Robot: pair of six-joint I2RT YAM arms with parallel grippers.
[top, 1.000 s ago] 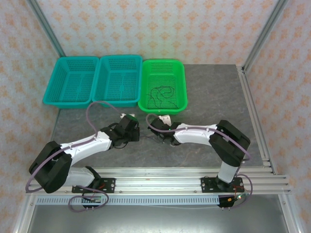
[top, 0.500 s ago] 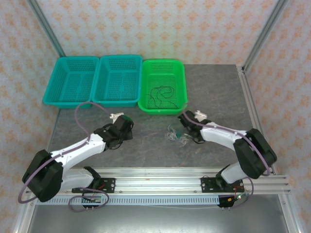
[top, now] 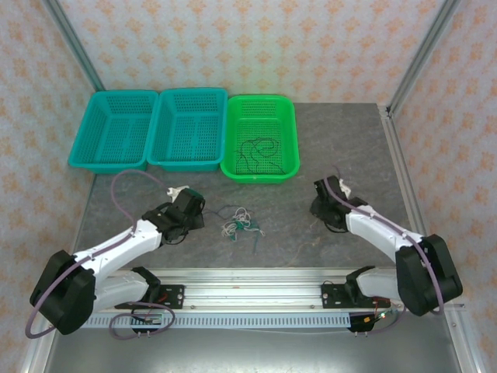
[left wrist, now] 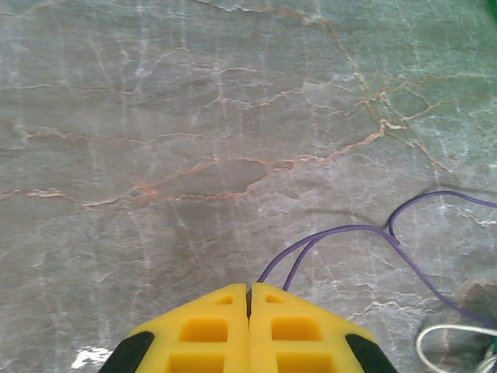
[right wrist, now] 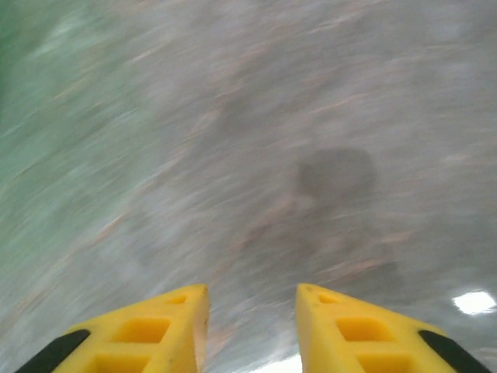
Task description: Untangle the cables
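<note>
Grey veined stone is the table [top: 349, 148] I am working over. From above, the cables [top: 241, 224] lie as a small loose clump of white, dark and greenish strands on the bare top, between the two arms and nearer the left one.

The left wrist camera gives me what the overhead cannot. The left gripper [left wrist: 248, 289] has its yellow fingers pressed together, and a doubled thin strand [left wrist: 342, 230], purple-looking here, comes out right at their tips, so it is clamped on a cable. Its own fingers hide where the strand ends. A white loop [left wrist: 454, 332] sits in the lower right corner.

The right wrist picture is smeared, but the right gripper [right wrist: 252, 295] has its fingers apart over bare stone.

Along the far edge stand two teal baskets [top: 109, 163] and a green basket [top: 259, 174] with more dark strands [top: 256, 148] lying in it.
</note>
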